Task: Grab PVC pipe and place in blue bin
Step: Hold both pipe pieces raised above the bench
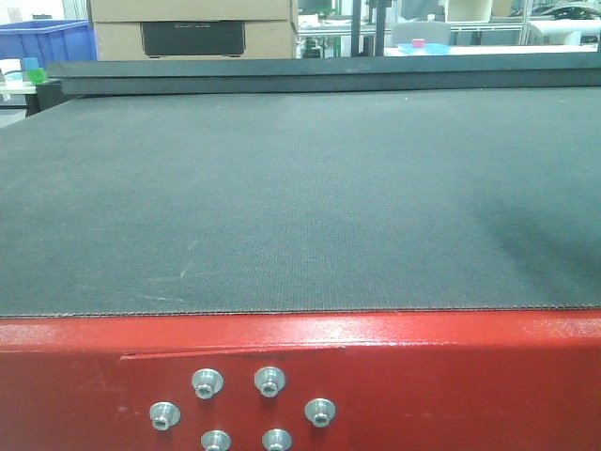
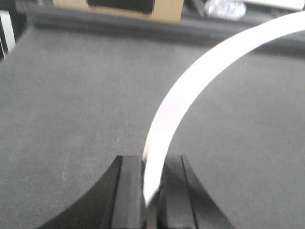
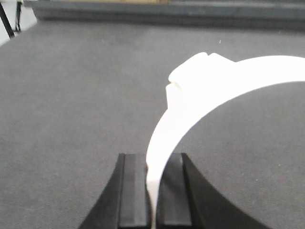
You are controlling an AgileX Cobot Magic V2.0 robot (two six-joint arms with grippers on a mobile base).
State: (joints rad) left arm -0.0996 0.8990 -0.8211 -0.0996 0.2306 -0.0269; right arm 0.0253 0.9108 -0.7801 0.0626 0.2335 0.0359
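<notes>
Closest in, at the left claw: clenched on the thin curved wall of a white PVC pipe, pinched edge-on between the pads. Same at the right claw: clamped on a white curved wall, with a raised lug partway round. Cannot tell whether one pipe or two. Cannot tell either whether lifted off or resting on the bench; out of sight in the front view.

Liable to pivot or slip from so narrow an edge grip during any quick swing. If one shared ring, risk of twisting it loose through uneven travel of the two arms.

Farthest off, past the bench's back left corner: blue bin, well apart from both claws. Long carry, so some risk of dropping short onto the mat or clipping the bin's rim.
</notes>
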